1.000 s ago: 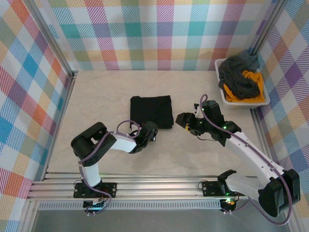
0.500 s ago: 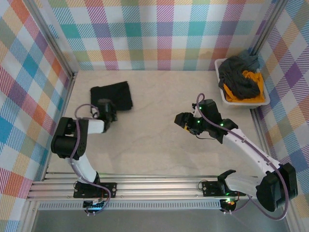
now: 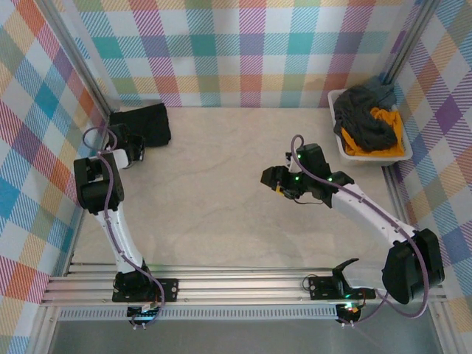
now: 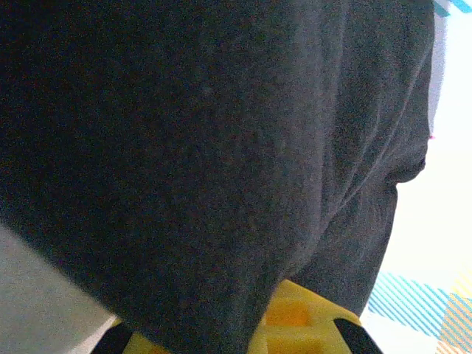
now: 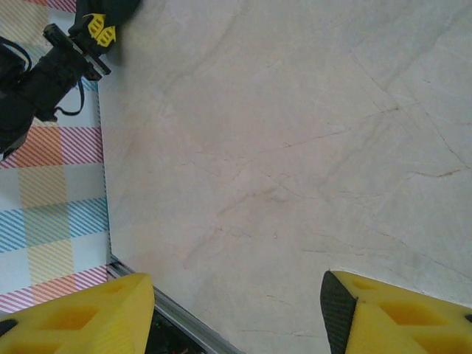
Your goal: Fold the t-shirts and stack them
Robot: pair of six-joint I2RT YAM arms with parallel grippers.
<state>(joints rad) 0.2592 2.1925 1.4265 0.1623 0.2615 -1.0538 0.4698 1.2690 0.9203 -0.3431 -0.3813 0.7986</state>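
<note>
A folded black t-shirt (image 3: 144, 122) lies in the far left corner of the table, against the plaid walls. My left gripper (image 3: 135, 144) is shut on its near edge. In the left wrist view the black fabric (image 4: 184, 147) drapes over the gripper (image 4: 251, 335), and one yellow finger (image 4: 295, 321) pokes out beneath it. My right gripper (image 3: 271, 178) hovers open over bare table right of centre, with nothing between its yellow fingers (image 5: 74, 313). A dark grey t-shirt (image 3: 365, 122) and an orange-yellow one (image 3: 385, 150) lie crumpled in the tub.
The white plastic tub (image 3: 338, 99) stands at the far right, beside the wall. Metal rails run along the near edge (image 3: 243, 284) and the left side (image 3: 96, 169). The left arm (image 5: 44, 74) appears at the top left of the right wrist view.
The left gripper has dragged the folded black t-shirt from the table's middle to the far left corner. The right gripper has drifted slightly left and stayed open.
</note>
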